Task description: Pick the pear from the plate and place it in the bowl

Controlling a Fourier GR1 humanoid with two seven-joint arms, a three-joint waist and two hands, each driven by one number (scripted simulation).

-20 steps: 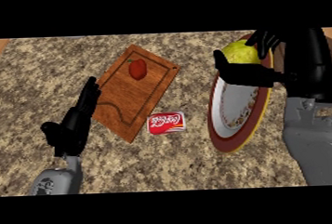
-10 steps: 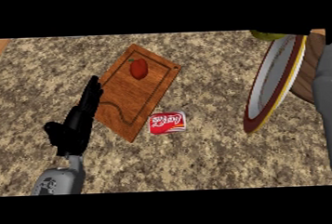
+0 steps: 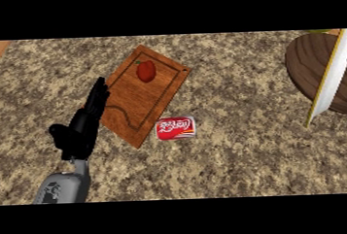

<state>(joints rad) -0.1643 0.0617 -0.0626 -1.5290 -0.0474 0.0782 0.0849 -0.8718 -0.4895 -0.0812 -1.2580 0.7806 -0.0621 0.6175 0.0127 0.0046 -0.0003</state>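
One hand only is seen: the left hand [image 3: 80, 127], resting by the wooden board [image 3: 143, 98] with its fingers straight and close together. The right hand is not shown, so its fingers cannot be told. A thin yellow-green bit at the top edge may be the pear [image 3: 316, 31], above the brown bowl [image 3: 307, 61]. The pear is not yet seen in the bowl. A second ago it was held over the plate [image 3: 326, 84]. Now the plate is tipped on its edge, and the bowl has come into sight.
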